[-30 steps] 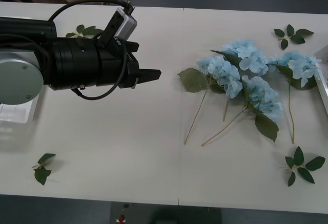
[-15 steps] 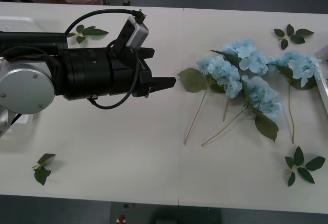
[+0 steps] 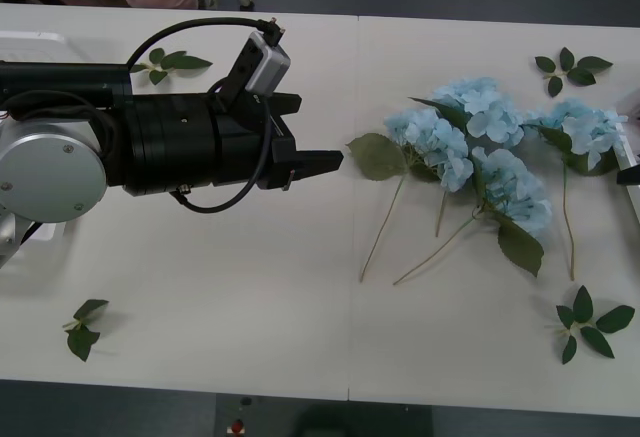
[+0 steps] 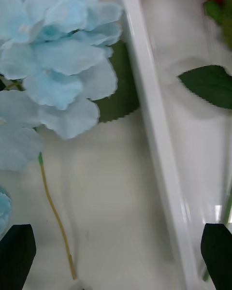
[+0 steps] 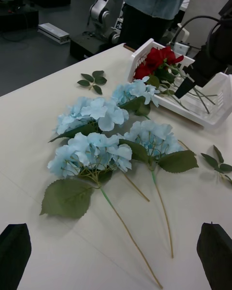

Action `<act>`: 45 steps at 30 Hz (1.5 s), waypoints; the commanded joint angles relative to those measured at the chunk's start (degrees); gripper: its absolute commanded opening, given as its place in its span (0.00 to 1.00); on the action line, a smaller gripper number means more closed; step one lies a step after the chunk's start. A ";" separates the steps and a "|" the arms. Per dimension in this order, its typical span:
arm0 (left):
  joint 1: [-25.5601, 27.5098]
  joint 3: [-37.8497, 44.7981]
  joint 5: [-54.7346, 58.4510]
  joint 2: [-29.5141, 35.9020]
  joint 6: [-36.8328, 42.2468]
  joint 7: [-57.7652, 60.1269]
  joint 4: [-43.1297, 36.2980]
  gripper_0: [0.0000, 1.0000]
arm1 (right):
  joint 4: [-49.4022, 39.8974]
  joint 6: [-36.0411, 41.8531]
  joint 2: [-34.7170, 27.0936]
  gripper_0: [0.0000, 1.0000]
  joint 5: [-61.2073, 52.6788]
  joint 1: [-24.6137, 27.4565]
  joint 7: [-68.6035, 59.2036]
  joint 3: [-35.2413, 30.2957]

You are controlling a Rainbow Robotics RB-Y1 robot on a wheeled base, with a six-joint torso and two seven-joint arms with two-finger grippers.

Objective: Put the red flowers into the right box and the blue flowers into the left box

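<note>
Here you have the blue flowers (image 3: 490, 152) lying loose on the table (image 3: 250, 307), right of centre, stems toward the robot. Your left gripper (image 3: 325, 162) hovers just left of their nearest leaf, fingers spread wide in its wrist view, gripping nothing. The red flowers (image 5: 157, 60) lie inside the right box (image 5: 203, 111) at the table's right edge. Your right gripper (image 4: 116, 256) hangs over that box's rim, fingers wide apart and empty, one blue bloom just beside the rim.
</note>
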 commanded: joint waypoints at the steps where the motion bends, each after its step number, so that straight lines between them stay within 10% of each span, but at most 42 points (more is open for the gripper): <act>1: -0.38 0.45 0.29 1.40 -0.53 -2.01 -1.17 1.00 | -2.17 -2.97 2.61 1.00 1.21 -1.01 -1.88 1.54; 42: -0.38 0.45 0.29 1.40 -0.53 -2.01 -1.17 1.00 | 2.14 -14.22 13.69 1.00 12.81 -2.86 -4.43 8.74; 45: -0.38 0.45 0.29 1.40 -0.53 -2.01 -1.17 1.00 | 2.40 -14.22 13.69 0.67 12.81 -2.86 -4.43 8.92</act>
